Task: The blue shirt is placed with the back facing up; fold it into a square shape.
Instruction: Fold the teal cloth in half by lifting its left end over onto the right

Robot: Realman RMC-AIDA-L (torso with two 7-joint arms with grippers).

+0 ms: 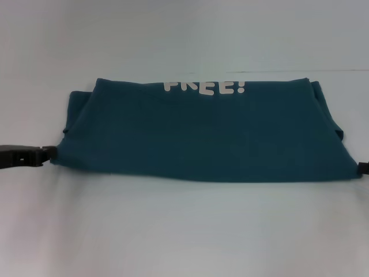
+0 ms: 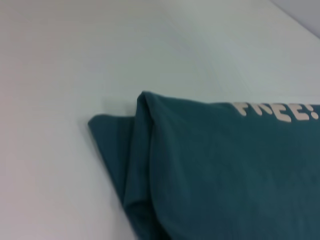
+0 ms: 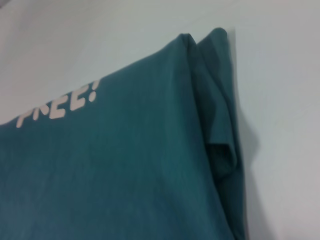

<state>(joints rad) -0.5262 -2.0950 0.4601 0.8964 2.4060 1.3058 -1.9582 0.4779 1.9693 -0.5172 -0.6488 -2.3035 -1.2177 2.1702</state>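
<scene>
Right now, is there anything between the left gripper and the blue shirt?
No. In the head view the left gripper sits right at the near left corner of the blue shirt, with nothing between them.

My head camera looks forward and down on the whole pale surface [image 1: 184, 231]. My left wrist camera sits close over the folded dark teal-blue fabric shirt [image 1: 202, 133] at its left edge; my right wrist camera close at its right. All three share its white lettering [image 1: 204, 86].

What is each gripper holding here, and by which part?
The left gripper meets the blue shirt at its near left corner, the right gripper at its near right corner; an actual pinch cannot be told.
</scene>
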